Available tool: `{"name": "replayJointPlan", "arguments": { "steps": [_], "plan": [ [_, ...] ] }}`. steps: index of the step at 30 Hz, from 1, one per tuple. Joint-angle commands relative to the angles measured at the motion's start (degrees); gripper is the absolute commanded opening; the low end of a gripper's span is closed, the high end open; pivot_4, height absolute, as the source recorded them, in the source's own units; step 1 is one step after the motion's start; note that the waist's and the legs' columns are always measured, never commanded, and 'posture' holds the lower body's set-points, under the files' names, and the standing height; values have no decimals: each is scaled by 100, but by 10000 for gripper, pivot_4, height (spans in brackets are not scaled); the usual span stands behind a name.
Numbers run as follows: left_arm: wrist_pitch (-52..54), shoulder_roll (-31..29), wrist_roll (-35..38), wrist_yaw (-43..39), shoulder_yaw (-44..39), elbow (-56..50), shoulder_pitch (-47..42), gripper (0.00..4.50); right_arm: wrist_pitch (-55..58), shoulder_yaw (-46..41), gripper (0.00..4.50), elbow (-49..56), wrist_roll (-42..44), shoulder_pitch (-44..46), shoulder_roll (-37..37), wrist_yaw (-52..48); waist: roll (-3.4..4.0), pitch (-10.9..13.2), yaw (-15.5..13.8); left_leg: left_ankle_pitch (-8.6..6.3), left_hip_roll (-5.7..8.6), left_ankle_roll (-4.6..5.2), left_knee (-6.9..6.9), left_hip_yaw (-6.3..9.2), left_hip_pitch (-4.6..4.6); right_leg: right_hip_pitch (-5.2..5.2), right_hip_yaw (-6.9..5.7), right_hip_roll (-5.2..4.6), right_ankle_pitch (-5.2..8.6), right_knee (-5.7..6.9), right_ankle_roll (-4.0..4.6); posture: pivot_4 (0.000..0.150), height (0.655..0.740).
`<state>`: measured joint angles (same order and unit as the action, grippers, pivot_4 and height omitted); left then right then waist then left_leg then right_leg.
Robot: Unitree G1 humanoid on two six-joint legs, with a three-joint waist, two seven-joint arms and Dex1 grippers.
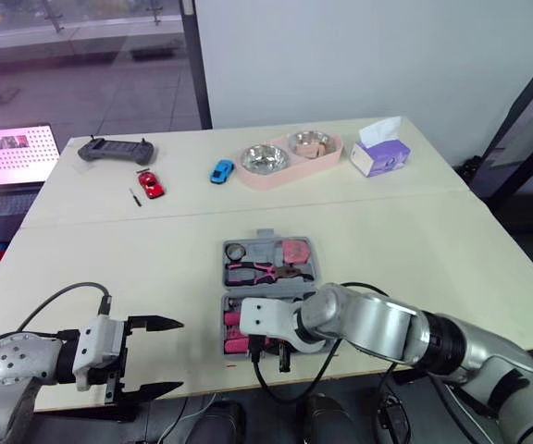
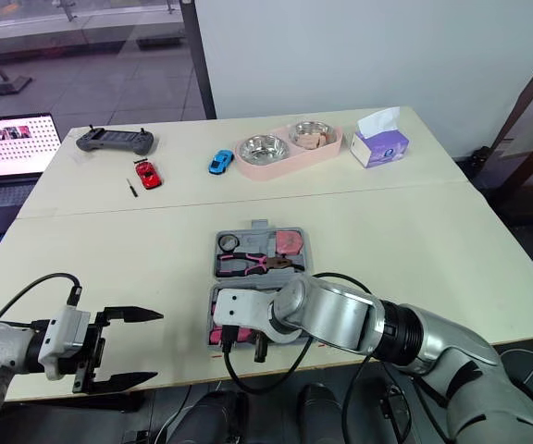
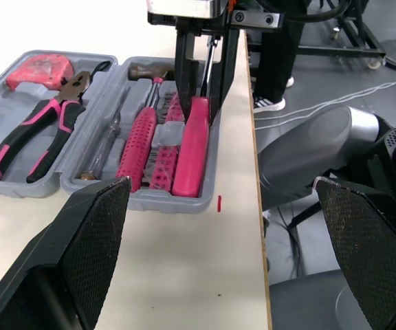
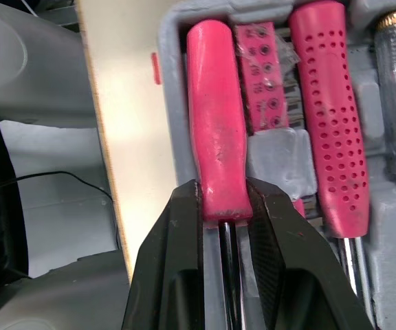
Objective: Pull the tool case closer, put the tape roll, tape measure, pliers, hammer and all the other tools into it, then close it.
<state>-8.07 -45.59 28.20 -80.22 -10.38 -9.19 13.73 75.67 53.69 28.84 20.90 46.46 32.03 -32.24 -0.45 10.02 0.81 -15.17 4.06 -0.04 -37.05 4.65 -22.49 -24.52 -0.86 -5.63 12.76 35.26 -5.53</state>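
The grey tool case (image 1: 268, 240) lies open at the table's front edge. Its far half holds the tape roll (image 1: 236, 251), the pink-handled pliers (image 1: 262, 271) and the pink tape measure (image 1: 294, 252). In the near half lie the hammer (image 3: 137, 148), a pink bit holder and a pink-handled screwdriver (image 4: 215, 117). My right gripper (image 4: 225, 213) is shut on that screwdriver where handle meets shaft, and the tool rests in the slot nearest the table edge. My left gripper (image 1: 176, 356) hangs open and empty over the front edge, left of the case.
Far side of the table: a pink tray (image 1: 290, 174) with two steel bowls, a tissue box (image 1: 379, 154), a blue toy car (image 1: 221, 171), a red toy car (image 1: 151, 183), a small black tool (image 1: 135, 195), a handheld controller (image 1: 116, 148). A laptop (image 1: 12, 154) stands far left.
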Motion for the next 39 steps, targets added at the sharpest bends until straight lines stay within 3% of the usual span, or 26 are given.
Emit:
{"name": "replayJointPlan", "arguments": {
  "steps": [1,7,12,22,26,29,39],
  "plan": [
    [-15,-75,51,54,-149,-131,23,45000,-167,73,3782,15,-125,-73,-73,-65,0,0,4,0,0,0,0,1,0,0,0,1,0,0,0,1500,7400],
    [-31,-70,21,87,-122,-105,45,45000,-277,35,3782,22,-236,-160,-43,-172,0,0,12,0,-1,0,4,1,0,1,1,1,0,2,0,1500,7400],
    [-10,-79,-2,106,-108,-70,16,45000,-518,-160,28300,7,-334,-321,-131,-179,1,0,4,0,-1,0,4,1,0,0,0,1,0,1,0,1500,7400],
    [-3,-60,-14,121,-72,16,-101,45000,-521,-906,28300,134,-218,-739,-135,-177,0,0,-14,0,1,0,1,1,0,2,0,0,1,-1,1,1500,7400],
    [-5,-56,-20,114,-50,42,-138,45000,-580,-999,15977,175,-276,-936,-57,-172,0,0,-9,0,1,0,2,0,0,6,0,-1,1,-1,1,1500,7400],
    [4,-48,-27,122,-30,40,-145,45000,-657,-1008,767,164,-314,-1053,-22,-180,0,0,-9,0,1,0,3,1,-1,6,1,-1,1,-1,1,1500,7400],
    [-10,-50,-26,102,-36,18,-95,45000,-749,-804,767,-146,-598,-1303,60,-147,-1,-1,-12,0,1,0,2,1,0,7,1,-2,1,-1,1,1500,7400]
  ]
}}
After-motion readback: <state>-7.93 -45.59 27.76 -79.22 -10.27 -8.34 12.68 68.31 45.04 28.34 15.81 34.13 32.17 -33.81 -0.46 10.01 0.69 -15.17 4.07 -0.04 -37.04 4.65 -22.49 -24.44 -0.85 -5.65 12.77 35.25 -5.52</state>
